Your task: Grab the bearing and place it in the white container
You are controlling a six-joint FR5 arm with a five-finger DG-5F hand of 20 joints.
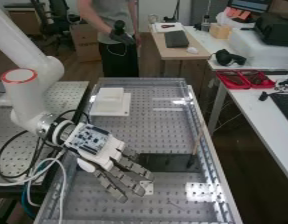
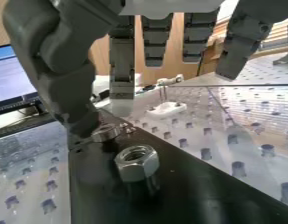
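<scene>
Arm, high view: the white arm (image 1: 36,95) enters from the view's left and carries the grey-fingered white hand (image 1: 113,156) over the perforated worktop (image 1: 138,131). The hand is tilted, its fingers slanting towards the near end of the view and overlapping one end of the black slab (image 1: 169,162).

Hand state: open. In the wrist view the fingers (image 2: 121,65) are straight and spread, with the thumb (image 2: 67,92) well apart from them. Nothing is clamped between them.

Bearing: wrist view shows a round metal ring, taken as the bearing (image 2: 105,132), on the black slab just beside the thumb's tip; whether the two touch cannot be told. The hex nut (image 2: 137,162) stands near it on the same slab, its threaded hole facing up. A small shiny metal piece (image 2: 129,128) sits beside the bearing, too small to identify.

White container: high view, a pale block on a wider flat base, the white container (image 1: 109,101) rests on the worktop beyond the hand, well apart from it and from the slab.

Other items: a thin stick with a dark end (image 1: 192,159) leans over the slab's other end. A small white plate (image 1: 147,188) lies on the worktop by the fingertips. Red trays (image 1: 236,80) sit on the white side table (image 1: 260,112).
</scene>
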